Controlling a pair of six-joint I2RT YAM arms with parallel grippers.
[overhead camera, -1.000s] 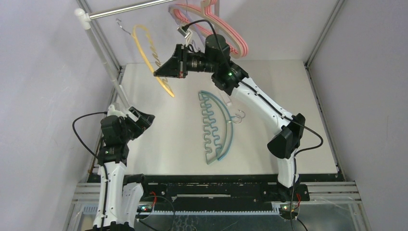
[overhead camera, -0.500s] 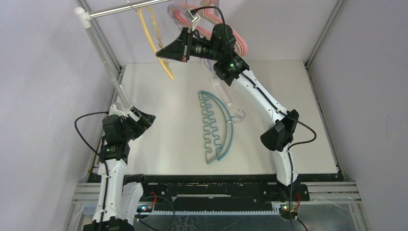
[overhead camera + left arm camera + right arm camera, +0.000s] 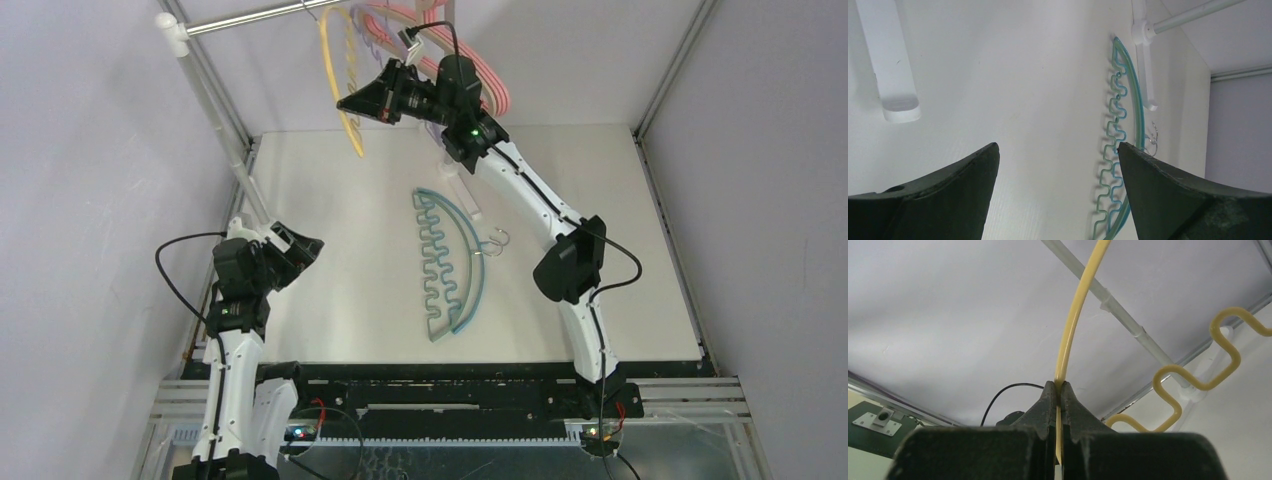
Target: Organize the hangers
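Observation:
My right gripper [image 3: 345, 104] is raised high at the back, shut on the yellow hanger [image 3: 338, 70], which hangs near the silver rail [image 3: 260, 17]. In the right wrist view its jaws pinch the yellow hanger's curved arm [image 3: 1071, 325], the wavy bar showing to the right. Pink and tan hangers [image 3: 490, 90] hang on the rail behind that arm. Teal and green wavy hangers [image 3: 452, 262] lie together on the white table [image 3: 340, 250]; they also show in the left wrist view [image 3: 1118, 130]. My left gripper [image 3: 312, 245] is open and empty, low at the left, apart from them.
A white upright post [image 3: 215, 110] of the rack stands at the back left, with a foot [image 3: 890, 65] on the table. A second white rack foot [image 3: 465, 195] sits near the teal hangers. Grey walls close in on both sides.
My right arm has moved the yellow hanger toward the back and slightly to the right, closer to the rail and the pink hangers. The left arm has stayed still.

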